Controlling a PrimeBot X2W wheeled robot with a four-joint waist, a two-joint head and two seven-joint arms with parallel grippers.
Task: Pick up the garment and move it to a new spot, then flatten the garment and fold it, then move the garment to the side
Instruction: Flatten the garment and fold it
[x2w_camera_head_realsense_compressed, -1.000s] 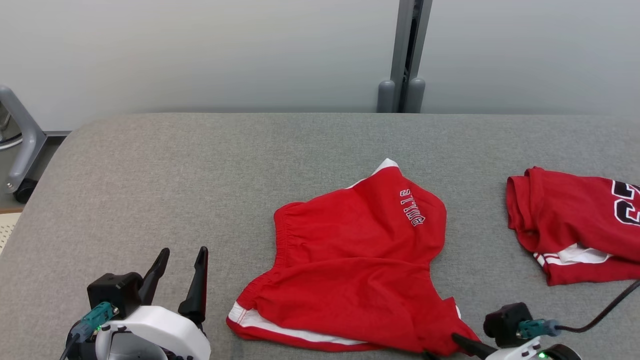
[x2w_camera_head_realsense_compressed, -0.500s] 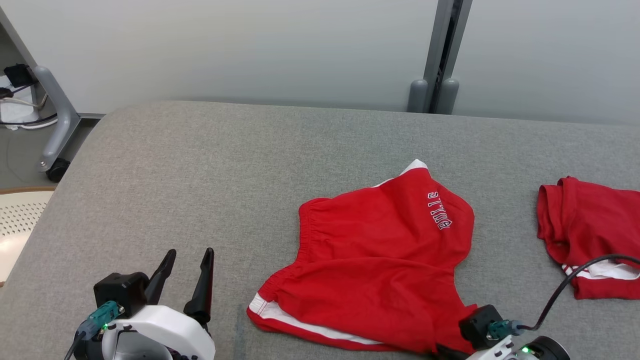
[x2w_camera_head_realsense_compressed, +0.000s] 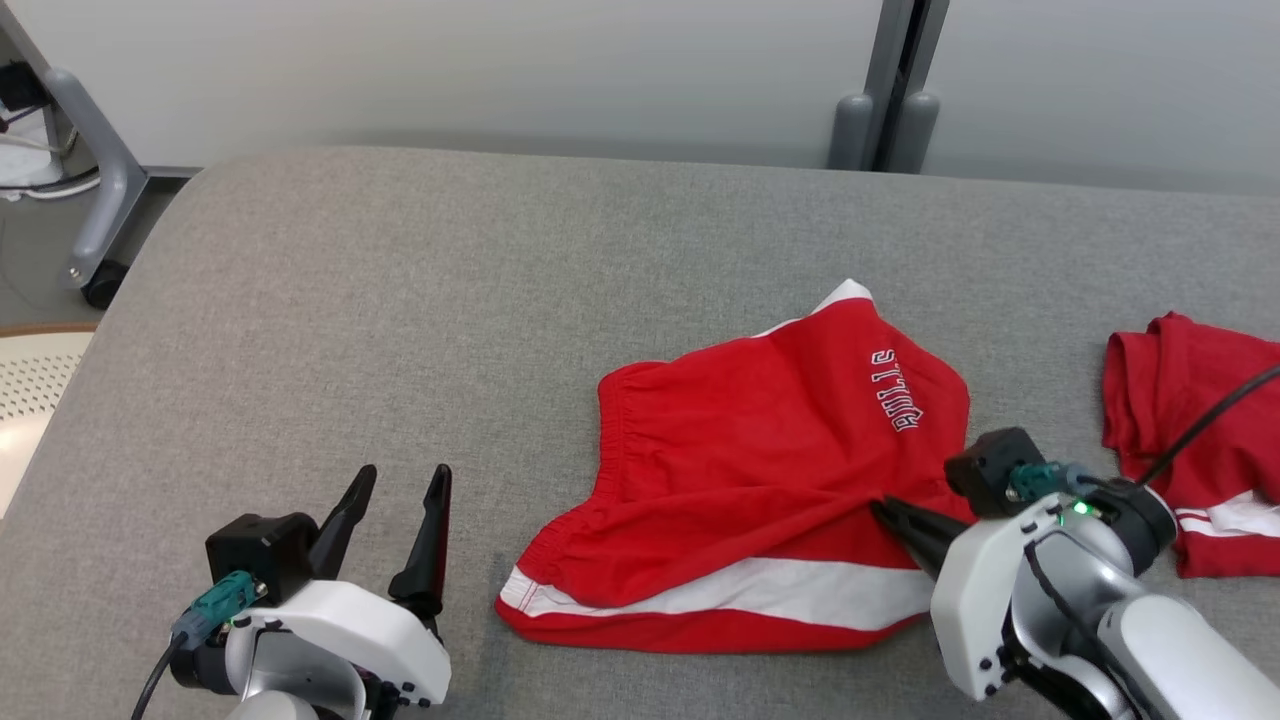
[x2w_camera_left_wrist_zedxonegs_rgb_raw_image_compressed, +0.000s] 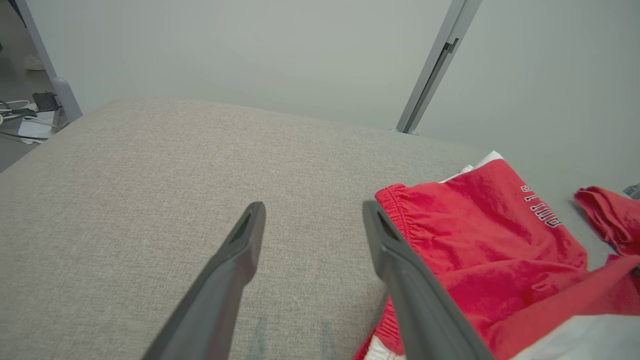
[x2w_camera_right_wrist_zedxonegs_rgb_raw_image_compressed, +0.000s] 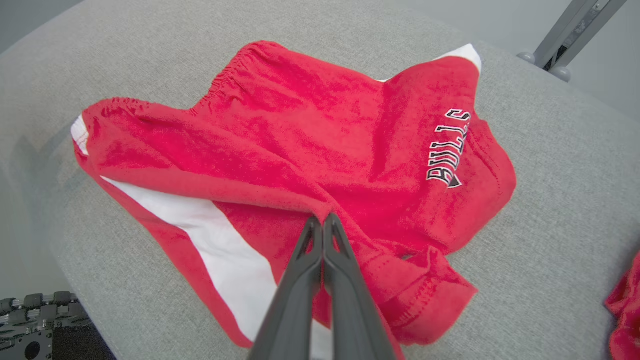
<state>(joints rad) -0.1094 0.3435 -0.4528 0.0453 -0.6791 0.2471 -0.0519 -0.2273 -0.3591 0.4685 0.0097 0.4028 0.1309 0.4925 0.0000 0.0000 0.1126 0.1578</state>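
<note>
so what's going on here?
The right gripper is shut on a fold of the red shorts near their middle, and the fabric tents up to its tips above a white stripe. The left gripper hangs open over the grey table, left of the shorts and holding nothing. A second red garment lies further right. No folding done yet.

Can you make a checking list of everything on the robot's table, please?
Surface: grey fabric-covered table.
Job's things: red shorts, rumpled, white stripe showing.
Clutter: second red garment at the table's right edge.
Grippers: left gripper open, beside the shorts; right gripper shut on a fold of the shorts.
Cables: black cable from the right wrist, crossing the second garment.
Surroundings: pale wall, grey post, wheeled frame leg.
</note>
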